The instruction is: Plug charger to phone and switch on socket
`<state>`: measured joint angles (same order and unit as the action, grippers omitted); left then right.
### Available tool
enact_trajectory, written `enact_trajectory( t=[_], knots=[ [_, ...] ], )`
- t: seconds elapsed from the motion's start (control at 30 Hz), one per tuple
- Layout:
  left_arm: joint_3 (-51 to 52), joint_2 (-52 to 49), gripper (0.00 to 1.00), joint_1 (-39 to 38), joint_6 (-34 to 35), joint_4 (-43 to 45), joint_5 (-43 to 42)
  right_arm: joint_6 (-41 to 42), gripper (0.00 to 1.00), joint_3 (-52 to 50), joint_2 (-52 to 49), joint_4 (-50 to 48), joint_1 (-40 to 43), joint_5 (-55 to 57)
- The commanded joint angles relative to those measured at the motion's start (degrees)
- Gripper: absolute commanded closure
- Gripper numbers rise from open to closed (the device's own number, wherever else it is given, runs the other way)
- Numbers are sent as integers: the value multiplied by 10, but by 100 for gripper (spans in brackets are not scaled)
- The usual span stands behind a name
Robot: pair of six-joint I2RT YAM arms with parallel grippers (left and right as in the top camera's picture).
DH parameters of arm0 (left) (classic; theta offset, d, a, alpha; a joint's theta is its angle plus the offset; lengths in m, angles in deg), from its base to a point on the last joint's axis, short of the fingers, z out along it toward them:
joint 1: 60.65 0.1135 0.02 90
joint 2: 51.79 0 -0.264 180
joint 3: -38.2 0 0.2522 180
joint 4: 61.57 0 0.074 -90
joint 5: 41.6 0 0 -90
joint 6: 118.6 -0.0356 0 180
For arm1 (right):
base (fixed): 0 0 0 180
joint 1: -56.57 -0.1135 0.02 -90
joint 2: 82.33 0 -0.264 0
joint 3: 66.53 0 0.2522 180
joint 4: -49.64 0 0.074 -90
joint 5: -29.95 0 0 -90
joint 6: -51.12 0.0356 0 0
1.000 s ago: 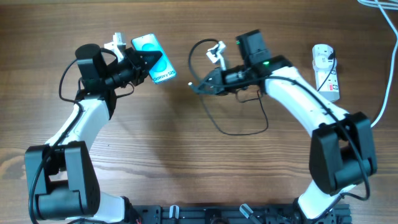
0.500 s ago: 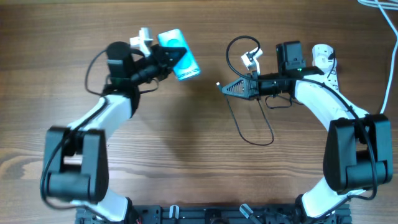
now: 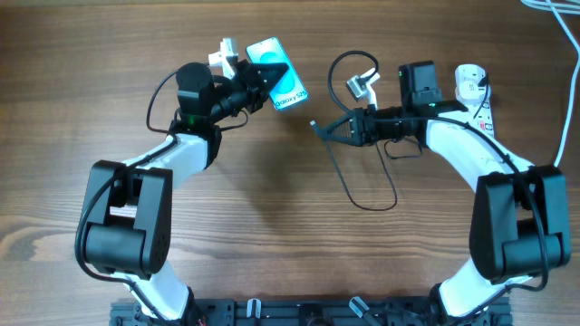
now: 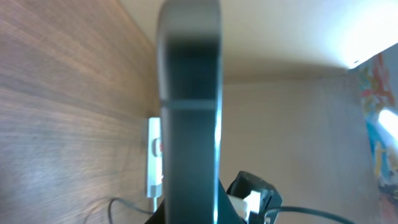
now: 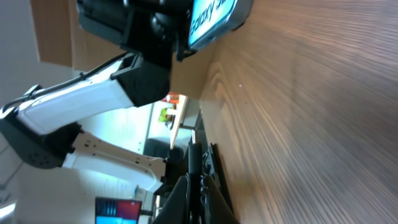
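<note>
My left gripper [image 3: 263, 80] is shut on the phone [image 3: 277, 83], a cyan-screened smartphone held above the table at the top centre; in the left wrist view its dark edge [image 4: 189, 112] fills the middle. My right gripper [image 3: 328, 129] is shut on the charger [image 3: 349, 172], a thin black cable, with the connector tip pointing left toward the phone, a short gap apart. In the right wrist view the cable end [image 5: 194, 177] sits between the fingers and the phone [image 5: 211, 22] is at the top. The socket [image 3: 475, 101], a white strip, lies at the right.
The black cable loops on the wood below and behind the right gripper. A thick white cord [image 3: 569, 81] runs down the far right edge. The socket also shows in the left wrist view [image 4: 154, 158].
The left arm has carried the phone rightward and a little up. The right gripper, after jumping right with the cable, has edged back left toward the phone.
</note>
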<state>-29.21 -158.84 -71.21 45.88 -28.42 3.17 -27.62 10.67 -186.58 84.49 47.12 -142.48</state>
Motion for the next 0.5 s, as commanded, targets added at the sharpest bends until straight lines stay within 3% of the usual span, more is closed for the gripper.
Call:
enact_trajectory(
  t=[0.0,0.23,0.47],
  knots=[
    [-16,4,96,-2,41,18,-1,51,96,-4,17,-36,-17,-37],
    [-16,4,96,0,40,59,-30,126,95,-4,17,-115,-31,-30],
    [-16,4,96,18,44,81,-70,144,96,-4,17,-138,-31,-19]
  ],
)
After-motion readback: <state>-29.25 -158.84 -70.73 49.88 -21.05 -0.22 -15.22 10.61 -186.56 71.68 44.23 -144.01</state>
